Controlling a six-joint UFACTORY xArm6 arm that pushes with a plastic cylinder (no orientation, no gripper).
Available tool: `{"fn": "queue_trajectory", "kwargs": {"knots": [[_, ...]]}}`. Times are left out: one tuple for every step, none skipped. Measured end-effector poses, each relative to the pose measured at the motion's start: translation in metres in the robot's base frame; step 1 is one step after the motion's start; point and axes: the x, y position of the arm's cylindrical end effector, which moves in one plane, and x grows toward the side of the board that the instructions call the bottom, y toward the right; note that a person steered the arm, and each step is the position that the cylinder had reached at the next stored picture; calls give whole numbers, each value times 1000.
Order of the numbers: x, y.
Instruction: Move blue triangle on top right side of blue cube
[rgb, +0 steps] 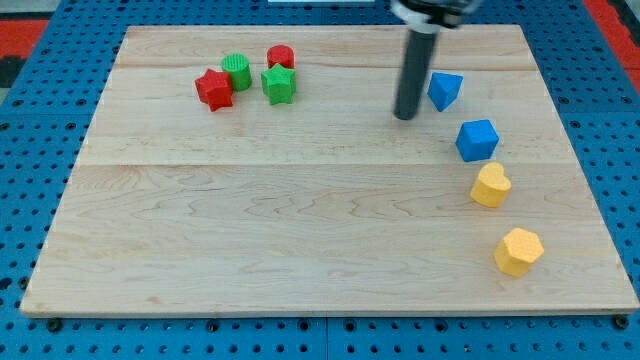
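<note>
The blue triangle lies near the view's top right on the wooden board. The blue cube sits just below and slightly right of it, a small gap between them. My tip is on the board just left of the blue triangle and slightly lower, close to it but apart. The dark rod rises from the tip to the view's top edge.
A yellow heart-shaped block lies below the blue cube, and a yellow hexagon lies lower right. At the top left are a red star, a green cylinder, a green star and a red cylinder.
</note>
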Motion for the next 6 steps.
{"fn": "queue_trajectory", "kwargs": {"knots": [[-31, 15], [-37, 58], [-46, 87], [-46, 94], [-13, 94], [3, 92]]}}
